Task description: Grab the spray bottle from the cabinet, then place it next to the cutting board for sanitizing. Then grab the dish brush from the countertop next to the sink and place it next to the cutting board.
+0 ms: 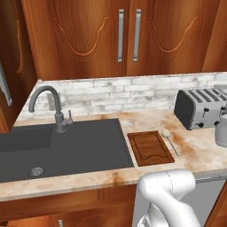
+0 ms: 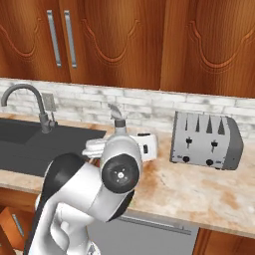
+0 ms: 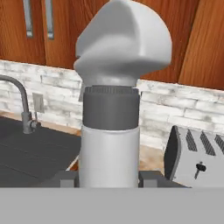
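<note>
Two wooden cabinet [image 1: 88,37] doors stand shut above the brick wall; below them the marble countertop [image 1: 195,150] runs from the dark sink [image 1: 66,146] past the cutting board [image 1: 150,147] to a grey toaster [image 1: 199,108]; the dish brush [image 1: 170,142] already lies just beside the board's right edge, on the toaster side, so it sits close to where the bottle is meant to go. In the hand view the spray bottle [image 3: 114,100] stands upright and very near the camera, its pale body rising between the two dark fingertips [image 3: 63,178], dark collar and trigger head above; the gripper [image 3: 109,179] is closed tight on the bottle's lower body; in the right base view the bottle's nozzle [image 2: 117,119] pokes up behind the arm's elbow, above the counter between sink and toaster.

By my judgement the bottle is on its way to the board; what remains is the lowering and release. The risks: a smooth tapering body could slip in the pinch if the hand tilts; setting it down over the brush handle or the board's rim would leave it rocking and likely to topple; swinging wide to the right could knock the toaster.
</note>
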Tool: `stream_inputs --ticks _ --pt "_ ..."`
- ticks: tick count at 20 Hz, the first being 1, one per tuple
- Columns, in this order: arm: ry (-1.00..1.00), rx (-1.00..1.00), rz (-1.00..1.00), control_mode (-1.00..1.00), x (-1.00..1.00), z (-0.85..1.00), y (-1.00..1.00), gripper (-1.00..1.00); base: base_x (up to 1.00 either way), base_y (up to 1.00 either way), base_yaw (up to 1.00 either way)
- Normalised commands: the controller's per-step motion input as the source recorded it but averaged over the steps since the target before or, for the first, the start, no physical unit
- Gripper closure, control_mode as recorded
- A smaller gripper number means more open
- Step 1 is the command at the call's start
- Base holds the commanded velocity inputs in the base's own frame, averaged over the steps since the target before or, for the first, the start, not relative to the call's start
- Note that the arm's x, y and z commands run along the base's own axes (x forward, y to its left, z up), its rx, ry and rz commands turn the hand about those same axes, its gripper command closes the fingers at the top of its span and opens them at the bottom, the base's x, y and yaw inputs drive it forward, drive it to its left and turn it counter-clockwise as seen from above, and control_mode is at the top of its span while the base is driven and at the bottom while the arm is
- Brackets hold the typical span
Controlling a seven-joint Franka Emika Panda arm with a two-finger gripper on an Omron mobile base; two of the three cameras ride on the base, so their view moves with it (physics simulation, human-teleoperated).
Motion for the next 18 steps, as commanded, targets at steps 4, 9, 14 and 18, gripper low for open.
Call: stream_inputs --ticks 4,9,14,18 --pt "0.00 0.19 0.55 -1.00 0.44 -0.62 -0.71 1.00 0.00 0.00 0.00" --pt "0.03 0.20 0.47 -1.00 0.64 -0.57 -0.27 1.00 0.00 0.00 0.00" --pt "0.02 0.07 0.27 -1.00 0.67 -0.53 -0.03 1.00 0.00 0.00 0.00" --pt "-0.02 0.00 0.19 -1.00 0.44 -0.48 -0.18 1.00 0.00 0.00 0.00"
